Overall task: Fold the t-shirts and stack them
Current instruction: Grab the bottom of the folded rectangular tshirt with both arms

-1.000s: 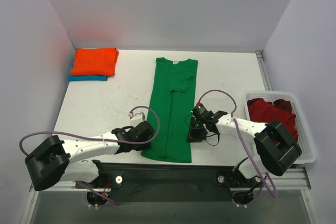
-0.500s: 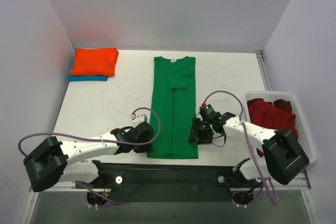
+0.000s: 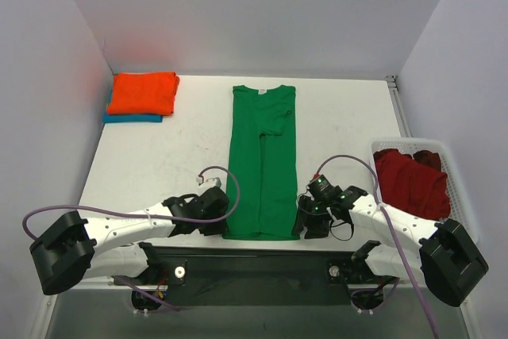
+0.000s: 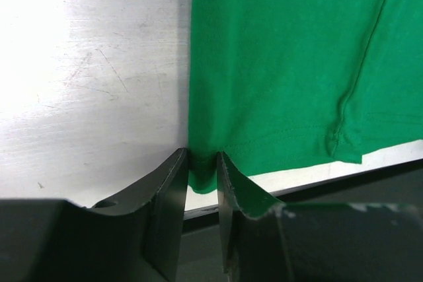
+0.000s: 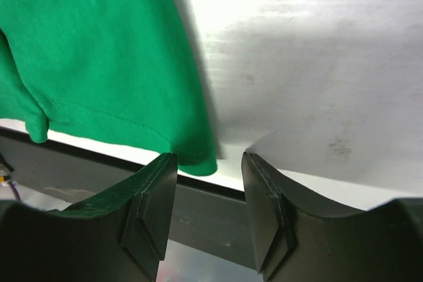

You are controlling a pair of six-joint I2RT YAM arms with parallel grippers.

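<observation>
A bright green t-shirt [image 3: 262, 156] lies folded into a long strip down the middle of the table, collar at the far end, hem at the near edge. My left gripper [image 3: 216, 224] is closing on its near left hem corner [image 4: 201, 175]. My right gripper [image 3: 305, 226] is open beside the near right hem corner [image 5: 198, 160], which lies loose between the jaws. An orange t-shirt [image 3: 143, 93] lies folded on a teal-blue t-shirt [image 3: 131, 117] at the far left. Dark red t-shirts [image 3: 411, 180] fill the basket.
A white plastic basket [image 3: 464, 212] stands at the right edge of the table. The table's near edge and a dark rail [image 4: 344, 176] run just under the shirt's hem. Grey walls close in the table on three sides.
Both grippers pulled the hem to the right, straightening the green shirt. The right gripper has let go of its corner and opened.
</observation>
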